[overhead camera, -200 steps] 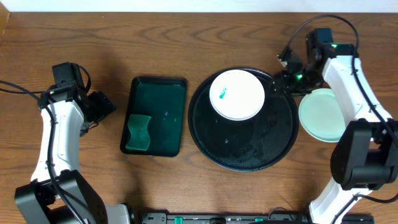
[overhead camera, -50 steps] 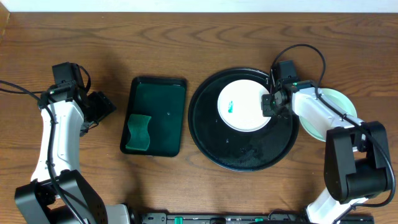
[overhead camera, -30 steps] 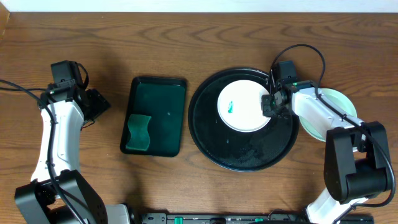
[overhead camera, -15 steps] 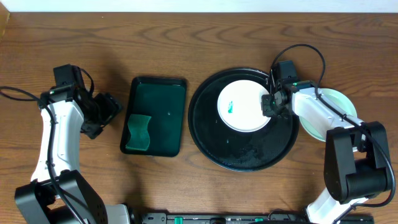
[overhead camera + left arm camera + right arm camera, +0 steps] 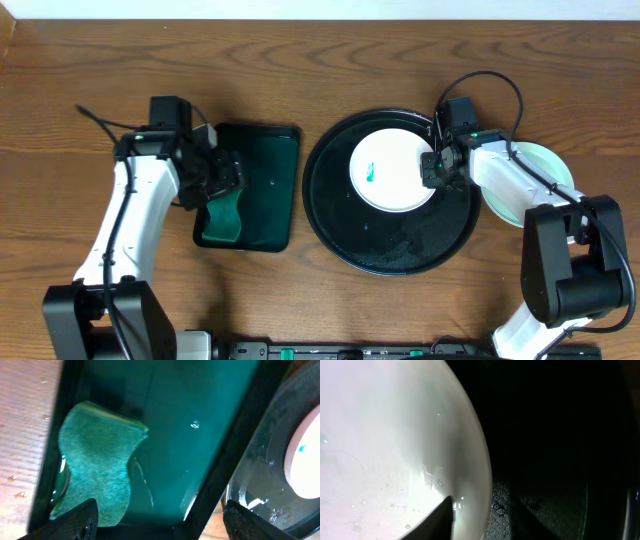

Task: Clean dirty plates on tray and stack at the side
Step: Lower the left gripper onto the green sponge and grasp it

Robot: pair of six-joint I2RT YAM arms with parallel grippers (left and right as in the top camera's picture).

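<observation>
A white plate (image 5: 392, 171) with a small green smear lies in the upper part of the round black tray (image 5: 392, 245). My right gripper (image 5: 432, 170) is partly open at the white plate's right rim; the right wrist view shows one finger on the plate (image 5: 395, 435) and the rim between the fingers (image 5: 480, 525). A pale mint-green plate (image 5: 545, 170) lies on the table right of the tray, partly under the right arm. My left gripper (image 5: 222, 178) is open above the small rectangular dark tray (image 5: 270, 185), over the green sponge (image 5: 95, 480). A third plate is not visible.
The rectangular tray holds water and the sponge (image 5: 222, 220) at its lower left. Water drops wet the black tray's floor. Cables trail from both arms. The wooden table's far edge runs along the top.
My left arm has swung right from the table's left side to above the sponge tray. The right gripper and the white plate have not moved in the last second.
</observation>
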